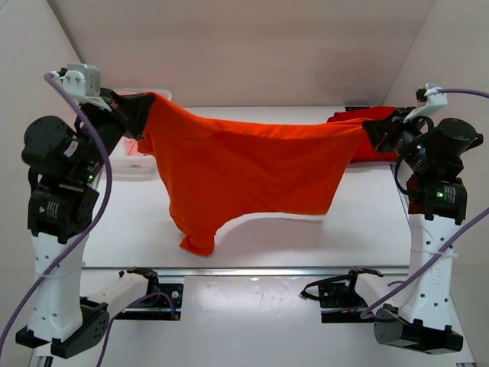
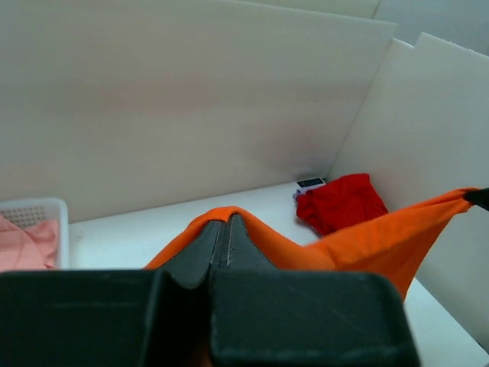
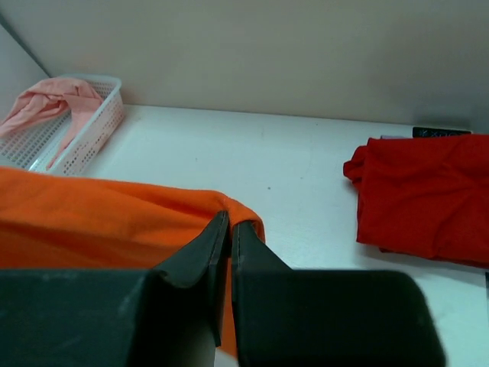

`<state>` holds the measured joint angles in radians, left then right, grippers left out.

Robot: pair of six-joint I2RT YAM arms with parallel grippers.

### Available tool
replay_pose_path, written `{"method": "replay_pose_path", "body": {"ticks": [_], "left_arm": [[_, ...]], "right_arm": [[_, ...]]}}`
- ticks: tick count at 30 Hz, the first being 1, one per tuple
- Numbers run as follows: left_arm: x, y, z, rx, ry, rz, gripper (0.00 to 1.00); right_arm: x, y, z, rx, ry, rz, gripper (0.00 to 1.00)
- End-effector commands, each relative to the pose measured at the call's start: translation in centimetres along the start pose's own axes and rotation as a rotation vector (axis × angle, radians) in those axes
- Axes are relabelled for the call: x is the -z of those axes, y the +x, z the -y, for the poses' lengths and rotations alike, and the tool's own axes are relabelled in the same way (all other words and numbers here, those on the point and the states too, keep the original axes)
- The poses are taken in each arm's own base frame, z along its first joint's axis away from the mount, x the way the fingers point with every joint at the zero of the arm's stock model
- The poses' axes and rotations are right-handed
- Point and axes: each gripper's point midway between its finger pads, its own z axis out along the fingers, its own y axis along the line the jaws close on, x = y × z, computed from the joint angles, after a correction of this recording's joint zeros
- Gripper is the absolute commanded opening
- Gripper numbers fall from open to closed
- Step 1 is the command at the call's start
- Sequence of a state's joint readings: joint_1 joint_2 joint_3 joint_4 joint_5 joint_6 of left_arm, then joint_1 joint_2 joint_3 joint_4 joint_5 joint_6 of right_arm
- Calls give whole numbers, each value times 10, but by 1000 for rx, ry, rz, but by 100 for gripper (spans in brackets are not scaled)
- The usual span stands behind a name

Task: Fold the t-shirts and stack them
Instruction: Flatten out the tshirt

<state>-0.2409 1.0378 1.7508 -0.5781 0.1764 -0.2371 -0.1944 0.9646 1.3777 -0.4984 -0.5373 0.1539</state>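
A bright orange t-shirt (image 1: 244,164) hangs stretched in the air between both arms, its lower part drooping to the table at front left. My left gripper (image 1: 149,103) is shut on its left top corner; in the left wrist view the orange t-shirt (image 2: 367,241) wraps over the closed left gripper (image 2: 223,222). My right gripper (image 1: 368,126) is shut on the right top corner, the orange t-shirt (image 3: 92,214) bunched round the closed right gripper (image 3: 229,222). A darker red t-shirt (image 3: 428,195) lies folded at the back right. A pale pink t-shirt (image 3: 50,99) sits in the basket.
A white mesh basket (image 3: 92,134) stands at the back left corner, partly hidden behind the cloth in the top view. A small dark device (image 2: 311,183) lies by the back wall near the red t-shirt. White walls close in the table on three sides.
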Motion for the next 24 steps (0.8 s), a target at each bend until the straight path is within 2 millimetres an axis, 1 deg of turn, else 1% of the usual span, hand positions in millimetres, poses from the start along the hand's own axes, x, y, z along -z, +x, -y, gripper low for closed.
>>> {"method": "replay_pose_path", "body": {"ticks": [1, 2, 3, 5, 7, 8, 9, 10, 11, 12, 13, 14, 15, 16, 17, 18, 19, 20, 21, 22, 23, 24], "left_arm": [[15, -10, -7, -77, -65, 23, 0], [16, -7, -6, -77, -62, 17, 0], [12, -1, -6, -77, -55, 1, 0], [9, 1, -4, -78, -41, -3, 0], [-5, 12, -7, -86, -31, -28, 0], [-13, 20, -10, -82, -32, -50, 0], [-19, 30, -15, -76, -38, -67, 0], [-33, 44, -24, -71, -48, -93, 0], [-46, 59, -40, -51, -67, -124, 0], [-59, 82, -49, -16, -58, -170, 0], [-69, 87, -64, -3, -78, -166, 0], [-85, 107, -71, 53, -55, -204, 0], [-96, 111, -84, 70, -55, -200, 0], [-116, 125, -95, 103, -47, -231, 0], [-134, 128, -106, 118, -42, -246, 0], [-151, 144, -120, 123, -61, -287, 0], [-161, 122, -120, 98, -58, -249, 0], [-177, 104, -126, 72, -66, -220, 0], [-181, 97, -134, 56, -84, -212, 0], [-192, 66, -129, 32, -66, -152, 0], [-204, 71, -138, 43, -75, -164, 0], [-200, 31, -131, 18, -61, -86, 0]], "right_arm": [[24, -45, -16, 70, 17, 115, 0], [26, -49, -19, 76, 13, 117, 0], [26, -52, -22, 77, 8, 119, 0], [24, -54, -27, 82, -12, 119, 0], [13, -50, -21, 62, -23, 102, 0], [4, -42, -17, 54, -39, 80, 0], [-2, -39, -15, 40, -44, 70, 0], [-15, -30, -9, 23, -49, 49, 0], [-31, -19, -3, 10, -57, 22, 0], [-49, -8, 7, 3, -53, -12, 0], [-58, -4, 8, -1, -57, -27, 0], [-77, 2, 19, -9, -51, -52, 0], [-88, 9, 22, -11, -53, -73, 0], [-107, 13, 34, -9, -38, -92, 0], [-122, 13, 43, -12, -28, -99, 0], [-137, 8, 53, -2, -25, -91, 1], [-146, 8, 62, -8, -14, -93, 0], [-156, -1, 71, -3, 5, -86, 0], [-164, -5, 73, 11, 6, -85, 0], [-173, -20, 79, 40, 20, -77, 0], [-180, -36, 83, 53, 40, -67, 0], [-182, -44, 84, 78, 51, -59, 0]]}}
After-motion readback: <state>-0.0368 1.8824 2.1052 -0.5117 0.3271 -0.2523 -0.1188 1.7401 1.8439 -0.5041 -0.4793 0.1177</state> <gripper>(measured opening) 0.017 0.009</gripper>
